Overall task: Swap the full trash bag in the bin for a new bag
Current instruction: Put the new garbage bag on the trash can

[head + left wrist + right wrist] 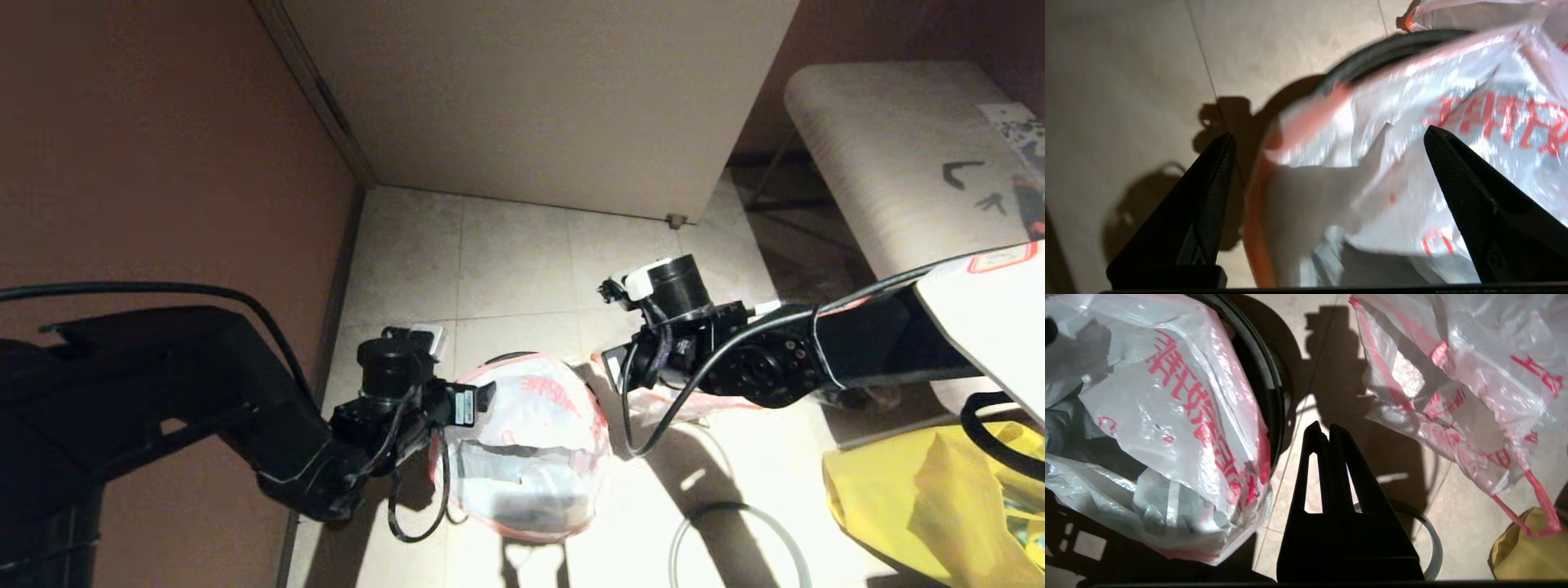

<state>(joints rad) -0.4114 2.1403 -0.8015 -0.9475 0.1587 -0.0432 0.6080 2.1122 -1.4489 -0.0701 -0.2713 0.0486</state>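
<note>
Head view: new empty bag (526, 453) lines the bin (513, 358), sagging inside the rim, no clear long axis. Left gripper (1327, 139) right above its far-left edge, jaws spread wide, nothing held. Right gripper (1323, 430) pinched shut, empty, over floor btw bin and old trash bag (1470, 375), which stands on the tiles.
</note>
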